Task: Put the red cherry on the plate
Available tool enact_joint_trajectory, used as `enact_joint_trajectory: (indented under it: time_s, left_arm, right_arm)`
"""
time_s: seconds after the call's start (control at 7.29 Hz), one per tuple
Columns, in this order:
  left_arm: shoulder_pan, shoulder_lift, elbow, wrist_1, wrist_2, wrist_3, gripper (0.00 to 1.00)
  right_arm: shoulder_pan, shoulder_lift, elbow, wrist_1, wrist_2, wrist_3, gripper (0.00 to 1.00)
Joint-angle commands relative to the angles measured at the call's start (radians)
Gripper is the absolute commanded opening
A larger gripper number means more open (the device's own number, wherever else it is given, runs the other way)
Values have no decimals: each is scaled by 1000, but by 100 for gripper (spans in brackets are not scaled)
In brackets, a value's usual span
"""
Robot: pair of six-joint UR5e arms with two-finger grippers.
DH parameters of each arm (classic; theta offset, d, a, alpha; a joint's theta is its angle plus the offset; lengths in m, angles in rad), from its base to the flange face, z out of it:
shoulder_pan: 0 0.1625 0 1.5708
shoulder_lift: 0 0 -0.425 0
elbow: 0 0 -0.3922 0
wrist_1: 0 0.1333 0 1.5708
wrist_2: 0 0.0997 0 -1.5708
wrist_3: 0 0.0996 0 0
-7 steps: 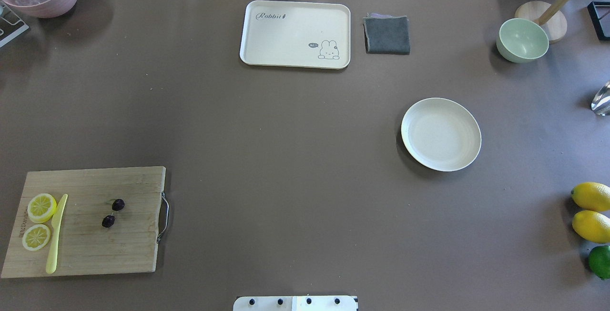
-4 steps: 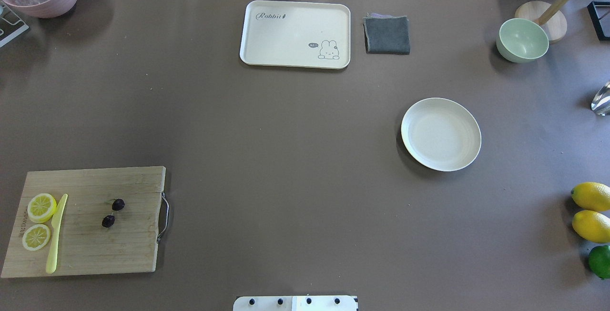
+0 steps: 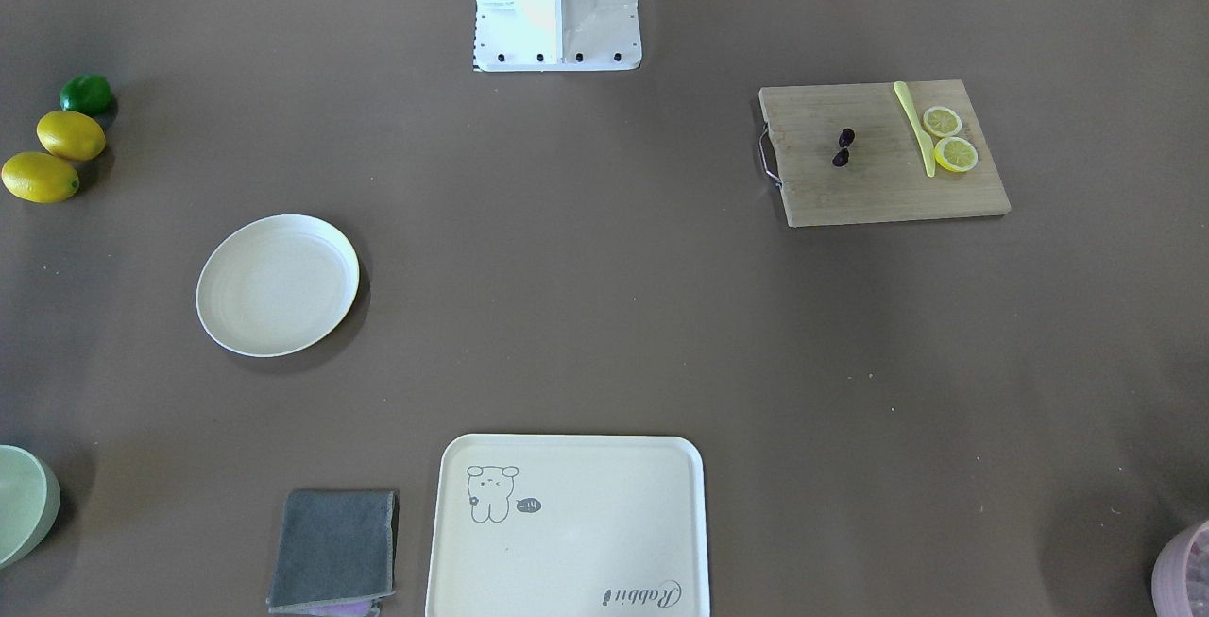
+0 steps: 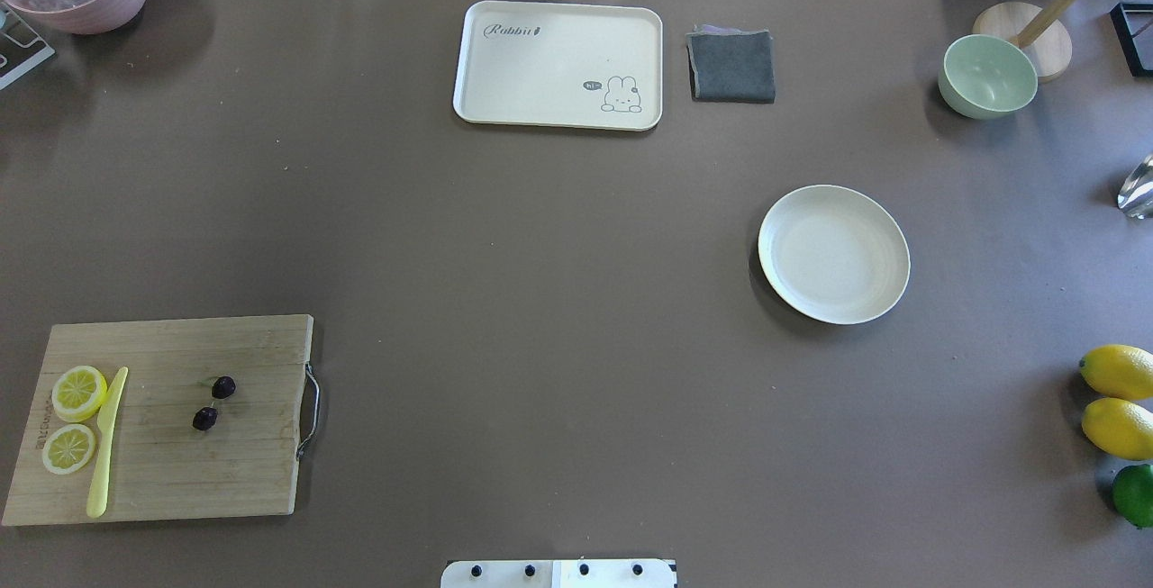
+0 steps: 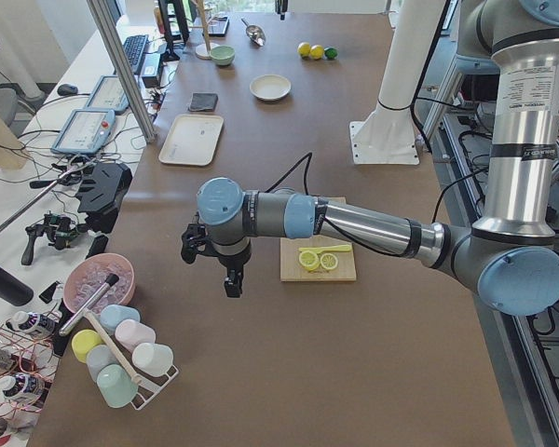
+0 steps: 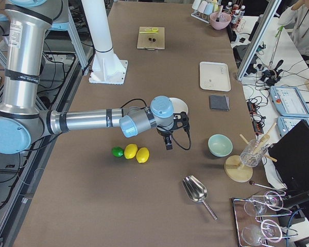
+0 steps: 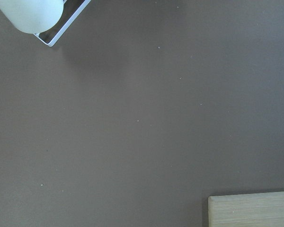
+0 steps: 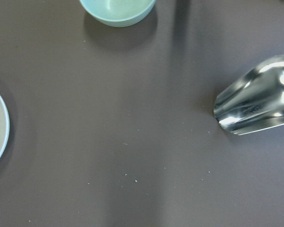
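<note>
The red cherry [image 4: 223, 386], a tiny dark pair, lies on a wooden cutting board [image 4: 234, 471] at the near left; it also shows in the front view [image 3: 846, 137]. The round cream plate [image 4: 833, 254] sits bare on the right half of the table [image 3: 277, 284]. My left gripper [image 5: 231, 279] hangs above the table beside the board, away from the cherry. My right gripper [image 6: 167, 143] hovers by the plate's outer side [image 6: 182, 105]. Both show only in the side views, so I cannot tell whether they are open or shut.
Two lemon slices [image 4: 79, 392] and a yellow knife [image 4: 106, 444] share the board. A cream tray [image 4: 558, 64] and grey cloth [image 4: 731, 66] lie at the far edge. A green bowl [image 4: 987, 76], metal scoop [image 8: 255, 97], lemons [image 4: 1117, 372] and lime [image 4: 1133, 493] are on the right.
</note>
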Motion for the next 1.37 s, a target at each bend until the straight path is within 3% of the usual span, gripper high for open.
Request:
enact_joint_trajectory:
  time_s: [0.0, 0.27, 0.69, 1.23]
  left_arm:
    - [7, 1, -5, -26, 1, -4, 98]
    - [30, -2, 3, -48, 7, 1, 97]
    - [44, 2, 9, -83, 9, -4, 97]
    - [44, 1, 11, -83, 8, -4, 97]
  right_arm:
    - [-218, 105, -19, 51, -62, 255, 100]
    - [-371, 205, -53, 54, -154, 388, 98]
    - [-393, 283, -173, 54, -164, 393, 72]
    - [-396, 368, -279, 52, -159, 434, 72]
